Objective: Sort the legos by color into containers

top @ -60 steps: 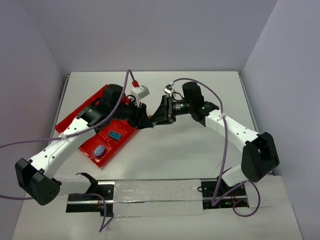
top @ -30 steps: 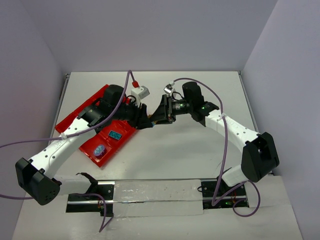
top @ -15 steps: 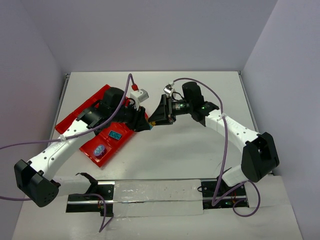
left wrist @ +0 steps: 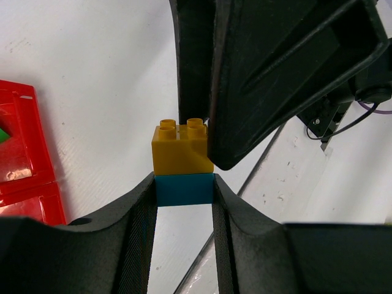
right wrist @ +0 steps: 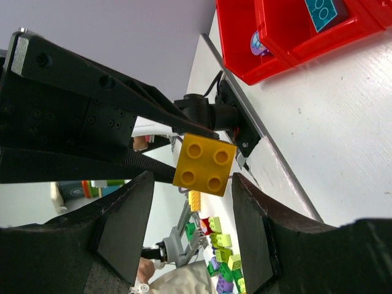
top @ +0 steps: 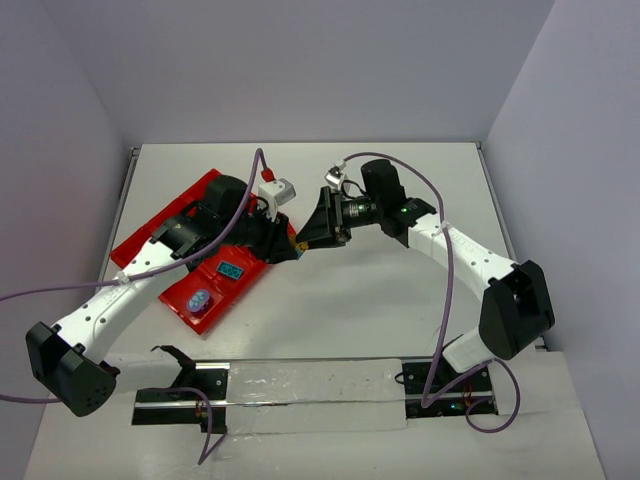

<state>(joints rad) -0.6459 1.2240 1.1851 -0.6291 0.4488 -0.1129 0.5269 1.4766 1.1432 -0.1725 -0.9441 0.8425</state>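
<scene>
A two-colour lego stack hangs above the table, a yellow brick (left wrist: 180,150) on a teal brick (left wrist: 184,190). My left gripper (left wrist: 184,180) is shut on the teal brick. My right gripper (right wrist: 191,180) faces the studs of the yellow brick (right wrist: 205,164), and its fingers (right wrist: 122,226) stand open on either side without touching it. From above, both grippers meet at the stack (top: 300,246), just right of the red tray (top: 140,240). A teal brick (top: 232,270) lies in one of the tray's containers.
A pale blue-and-purple item (top: 200,299) lies in the tray's nearest compartment. A metal rail with a clear strip (top: 300,395) runs along the table's near edge. Several loose bricks (right wrist: 226,251) show beyond the table in the right wrist view.
The right gripper's jaws have spread apart and let go of the yellow brick. The left gripper stays shut on the teal brick; both arms shifted slightly.
</scene>
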